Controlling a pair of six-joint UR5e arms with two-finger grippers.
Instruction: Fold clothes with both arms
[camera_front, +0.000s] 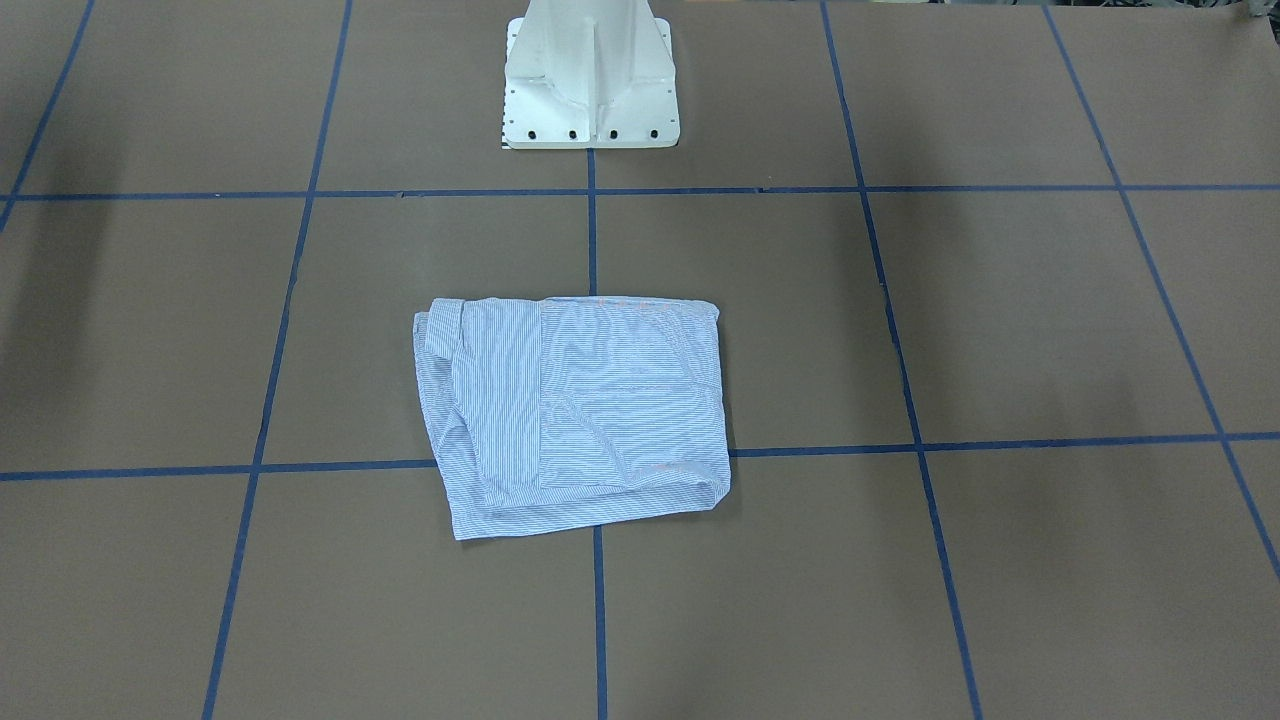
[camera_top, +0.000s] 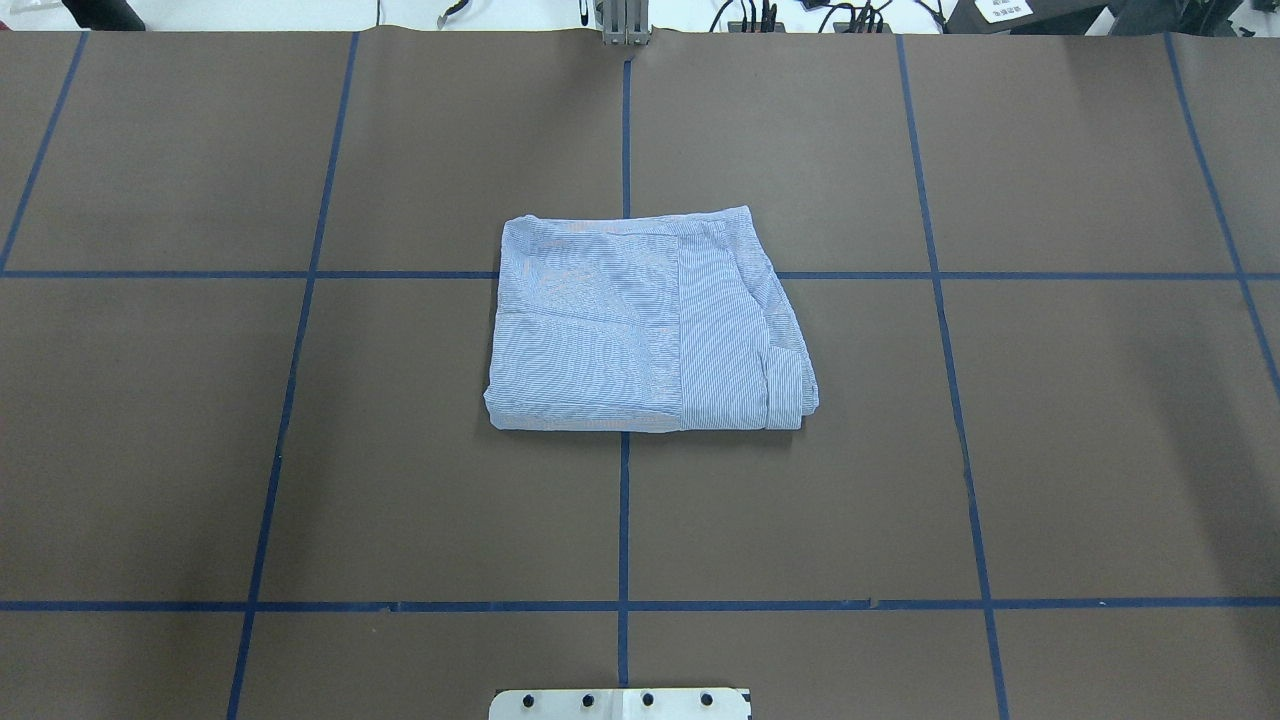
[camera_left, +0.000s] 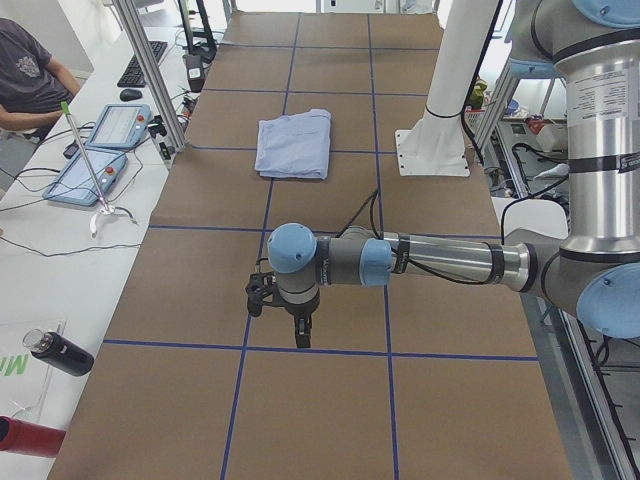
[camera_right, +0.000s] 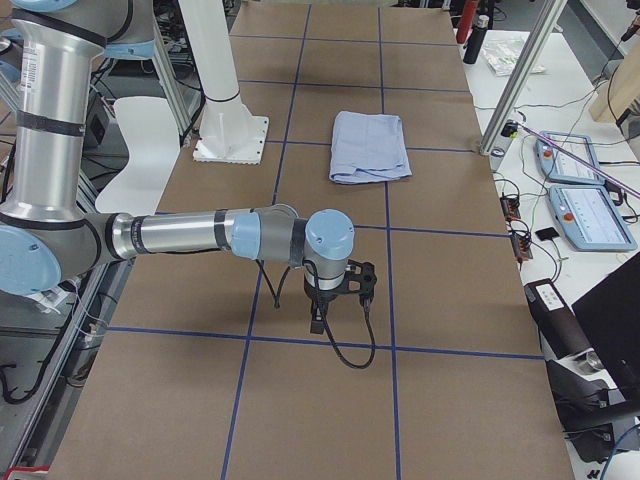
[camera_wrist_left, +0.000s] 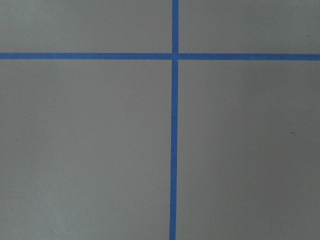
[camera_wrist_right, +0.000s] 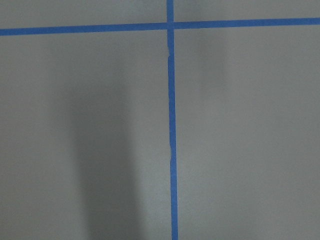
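A light blue striped shirt (camera_top: 645, 325) lies folded in a compact rectangle at the middle of the brown table (camera_top: 300, 450). Its layered edge on the robot's right looks loose and could spill open if an arm came in low and dragged it. Both arms stretch level over bare table, well apart from the shirt, with the left gripper (camera_left: 300, 335) and right gripper (camera_right: 318, 320) pointing down. I cannot tell whether their fingers are spread or pressed together.

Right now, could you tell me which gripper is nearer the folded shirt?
Neither clearly: left gripper hovers well to the robot's left of the shirt, right gripper similarly far to its right.
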